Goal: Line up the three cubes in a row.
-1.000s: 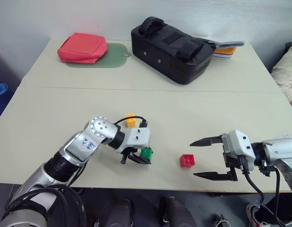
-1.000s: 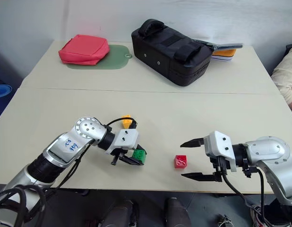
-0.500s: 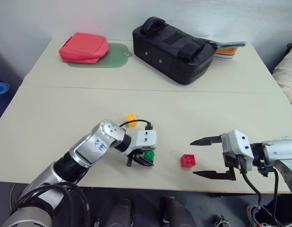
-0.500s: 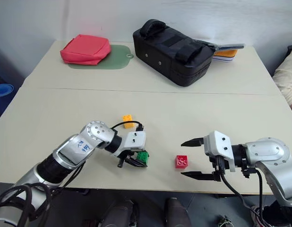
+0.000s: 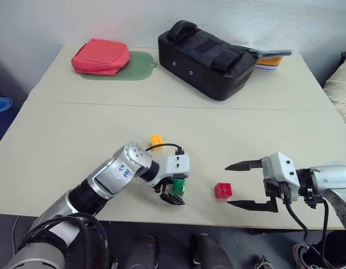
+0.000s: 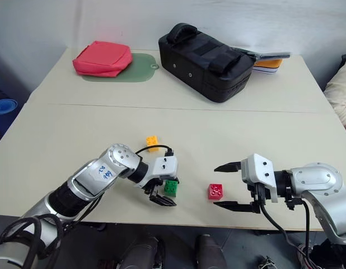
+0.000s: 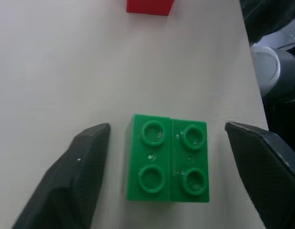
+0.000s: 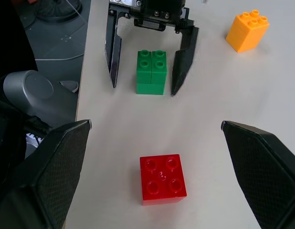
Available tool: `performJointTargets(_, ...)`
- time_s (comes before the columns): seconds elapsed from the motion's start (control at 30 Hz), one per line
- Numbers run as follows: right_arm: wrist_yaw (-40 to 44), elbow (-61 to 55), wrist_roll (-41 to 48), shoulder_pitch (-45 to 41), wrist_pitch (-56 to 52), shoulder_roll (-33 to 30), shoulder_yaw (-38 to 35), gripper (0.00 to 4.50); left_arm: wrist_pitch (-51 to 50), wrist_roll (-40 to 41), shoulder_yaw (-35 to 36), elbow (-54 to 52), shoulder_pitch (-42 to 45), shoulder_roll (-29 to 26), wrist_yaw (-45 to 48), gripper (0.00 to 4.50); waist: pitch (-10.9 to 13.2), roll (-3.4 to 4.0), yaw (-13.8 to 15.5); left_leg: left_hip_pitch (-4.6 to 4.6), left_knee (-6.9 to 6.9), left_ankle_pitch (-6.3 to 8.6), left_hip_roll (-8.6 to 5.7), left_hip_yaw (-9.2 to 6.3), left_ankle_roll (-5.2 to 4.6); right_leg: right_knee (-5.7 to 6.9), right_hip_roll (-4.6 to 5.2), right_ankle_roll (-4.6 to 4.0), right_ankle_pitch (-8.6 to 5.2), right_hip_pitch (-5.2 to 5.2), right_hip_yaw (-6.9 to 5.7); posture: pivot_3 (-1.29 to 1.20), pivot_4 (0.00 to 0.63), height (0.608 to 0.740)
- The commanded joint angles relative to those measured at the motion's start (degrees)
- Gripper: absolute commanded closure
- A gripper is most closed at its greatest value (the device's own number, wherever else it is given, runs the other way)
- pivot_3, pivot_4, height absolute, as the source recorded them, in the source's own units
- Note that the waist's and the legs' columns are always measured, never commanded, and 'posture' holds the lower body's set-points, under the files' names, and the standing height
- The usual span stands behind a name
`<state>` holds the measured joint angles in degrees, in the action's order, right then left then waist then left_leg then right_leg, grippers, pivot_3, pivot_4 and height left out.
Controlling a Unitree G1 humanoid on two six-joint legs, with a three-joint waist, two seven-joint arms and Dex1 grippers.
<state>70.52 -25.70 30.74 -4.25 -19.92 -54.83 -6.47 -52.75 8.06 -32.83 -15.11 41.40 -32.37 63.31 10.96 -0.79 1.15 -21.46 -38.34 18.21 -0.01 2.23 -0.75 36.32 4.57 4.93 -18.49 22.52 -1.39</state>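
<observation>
Looking down from the head views: matte beige desk (image 5: pixel 61 140), seam across its middle. Small green studded plastic brick (image 5: pixel 179 185) standing on it near the front edge, between the spread black fingers of the left hand (image 5: pixel 174 197), neither finger touching. Small red studded plastic brick (image 5: pixel 222 190) just to its right, in front of the wide-open right hand (image 5: pixel 242 184). Small yellow-orange studded plastic brick (image 5: pixel 156 139) farther back, near the left arm's cable. At the far side, soft red fabric pouch (image 5: pixel 100 56) lying on thin green rounded mat (image 5: pixel 134 64); boxy black padded case (image 5: pixel 204 59) with strap handles beside it.

Left wrist view: green brick (image 7: pixel 167 163) studs up, four round studs, seam down its middle, glossy; dull textured fingers (image 7: pixel 80 176) apart on either side, gaps visible. Corner of red brick (image 7: pixel 150 6) beyond.

Right wrist view: red brick (image 8: pixel 163 178) centred between two broad mesh-textured fingers (image 8: pixel 57 171), untouched. Beyond, green brick (image 8: pixel 152 72) framed by left hand (image 8: pixel 142 89); yellow-orange brick (image 8: pixel 247 30) tilted, off to one side.
</observation>
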Motion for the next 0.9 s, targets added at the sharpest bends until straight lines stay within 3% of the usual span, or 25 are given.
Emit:
performJointTargets(0.03, -0.04, -1.47, 0.52, -0.43, 0.61, 0.33, 0.05, 0.0, -2.44, 3.17, 4.69, -2.26, 2.15, -0.4, -0.05, 0.07, 0.0, 0.0, 0.06, 0.0, 0.0, 0.0, 0.0, 0.0, 0.0, 0.02, 0.0, 0.0, 0.0, 0.01, 0.0, 0.0, 0.15, 0.74)
performJointTargets(0.17, -0.01, -1.02, 0.22, -0.76, 0.87, 0.47, 0.27, 0.0, -3.37, 7.67, 10.65, -3.22, 2.69, -2.06, 1.11, 0.07, 0.0, 0.0, -0.1, 0.0, 0.01, -0.01, 0.01, 0.0, 0.01, 0.12, -0.01, 0.0, 0.0, 0.02, 0.0, 0.0, 0.15, 0.74)
performJointTargets(0.23, 0.16, -0.57, 0.32, -1.37, 0.87, 0.39, 0.24, 0.0, -0.6, 9.58, 17.1, -1.51, 2.95, -3.26, 0.57, 0.07, 0.0, 0.0, -0.1, 0.01, 0.01, -0.02, 0.01, 0.0, 0.03, 0.11, -0.01, 0.0, 0.0, 0.02, 0.0, 0.0, 0.15, 0.74)
performJointTargets(0.37, -0.08, 0.25, 2.32, -3.43, -0.68, 0.65, -0.59, 0.0, 0.79, 14.23, 26.88, -1.58, -0.21, -8.97, 2.53, 0.07, 0.0, 0.0, -0.67, 0.02, 0.01, -0.02, 0.02, 0.0, 0.05, 0.09, -0.01, -0.01, -0.01, 0.04, -0.01, 0.0, 0.15, 0.74)
performJointTargets(0.53, 0.85, 2.49, 3.71, -6.22, -1.59, 0.4, -1.11, 0.0, 10.19, 17.11, 39.54, -3.02, -13.81, -17.0, 6.14, 0.07, 0.0, 0.01, -1.54, 0.07, 0.16, -0.04, 0.06, -0.01, 0.1, 0.11, 0.0, -0.04, -0.02, 0.04, -0.01, 0.0, 0.15, 0.74)
performJointTargets(0.67, 2.07, 5.66, 4.18, -10.46, -2.45, 0.34, -0.5, 0.0, 17.75, 15.98, 52.54, -3.07, -32.17, -22.81, 8.86, 0.07, 0.0, 0.01, -1.5, 0.09, 0.2, -0.02, 0.09, -0.02, 0.12, -0.11, 0.08, -0.07, -0.04, 0.05, -0.01, 0.0, 0.15, 0.74)
performJointTargets(0.9, 3.1, 9.5, 3.37, -14.15, -2.55, 0.76, -0.1, 0.0, 22.23, 16.65, 62.06, 0.33, -41.55, -25.25, 7.47, 0.07, 0.0, 0.01, -1.0, 0.1, 0.3, 0.12, -0.01, -0.13, 0.02, -0.23, 0.3, -0.14, -0.07, -0.02, -0.17, 0.0, 0.15, 0.74)
